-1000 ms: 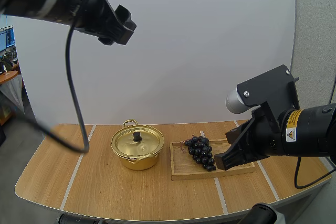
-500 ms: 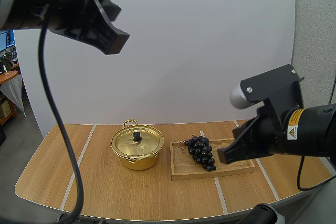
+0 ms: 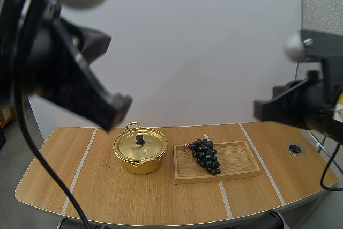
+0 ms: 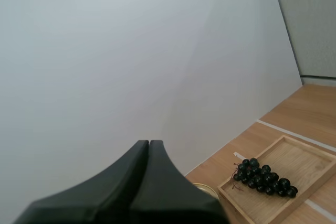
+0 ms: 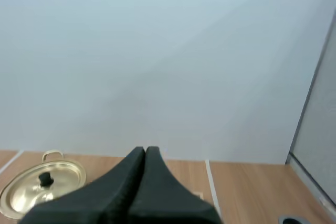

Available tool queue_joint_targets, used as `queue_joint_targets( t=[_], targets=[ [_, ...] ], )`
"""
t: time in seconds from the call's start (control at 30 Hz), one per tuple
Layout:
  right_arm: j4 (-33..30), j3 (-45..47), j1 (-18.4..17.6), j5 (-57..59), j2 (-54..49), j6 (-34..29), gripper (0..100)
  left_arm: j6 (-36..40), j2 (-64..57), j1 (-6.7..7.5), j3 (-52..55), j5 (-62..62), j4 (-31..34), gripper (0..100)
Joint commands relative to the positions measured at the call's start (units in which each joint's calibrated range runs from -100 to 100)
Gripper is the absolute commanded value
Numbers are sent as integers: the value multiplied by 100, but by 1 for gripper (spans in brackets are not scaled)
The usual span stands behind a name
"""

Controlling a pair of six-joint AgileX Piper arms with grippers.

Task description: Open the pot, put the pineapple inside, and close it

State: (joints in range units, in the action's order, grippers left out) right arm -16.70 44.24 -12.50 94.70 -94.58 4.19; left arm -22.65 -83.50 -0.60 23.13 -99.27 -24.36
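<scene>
Hovering well above the table (image 3: 107, 197), both arms are clear of everything on it.

My left gripper (image 4: 149, 142) is closed on nothing: its two black fingers (image 4: 126, 182) lie pressed together as one dark wedge. In the high view it hangs up and to the left of the pot (image 3: 140, 151). From its own wrist view I can see the fruit and tray beyond the tip.

My right gripper (image 5: 145, 149) reads the same, with fingers together in a single wedge and nothing pinched. The high view puts it up at the right side, far above the tabletop. Its wrist view looks past the tip at the pot.

The pot is gold with loop handles and sits on the table just beside the left end of the wooden tray (image 3: 238, 160), with a small gap between them. The lid (image 3: 128, 146) is on, its black knob (image 3: 140, 139) upright in the centre.

The fruit here is a bunch of grapes (image 3: 204, 155), dark in colour. It lies inside the tray on the left half, nearest the pot. It runs diagonally, with the stem end toward the back left. The right half of the tray is bare wood, and the tray rests flat on the table.

A small round hole (image 3: 295, 148) sits in the tabletop near the right edge, well apart from the tray. Pale lines run front to back across the wood.
</scene>
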Motion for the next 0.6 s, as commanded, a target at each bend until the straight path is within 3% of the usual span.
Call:
queue_joint_targets(
  t=[0.0, 0.3, 0.57],
  targets=[
    [-218, -333, 387, -1098, -542, -239, 0, 683, -873, -3, 955, 1507, 117, 0],
    [-218, -333, 893, -2416, -542, -1082, 0, 1513, -1650, -3, 2062, 3644, 574, 0],
    [-208, 235, 1301, -4057, -542, -1089, 0, 1997, -1650, -3, 3016, 4620, 672, 0]
  ],
)
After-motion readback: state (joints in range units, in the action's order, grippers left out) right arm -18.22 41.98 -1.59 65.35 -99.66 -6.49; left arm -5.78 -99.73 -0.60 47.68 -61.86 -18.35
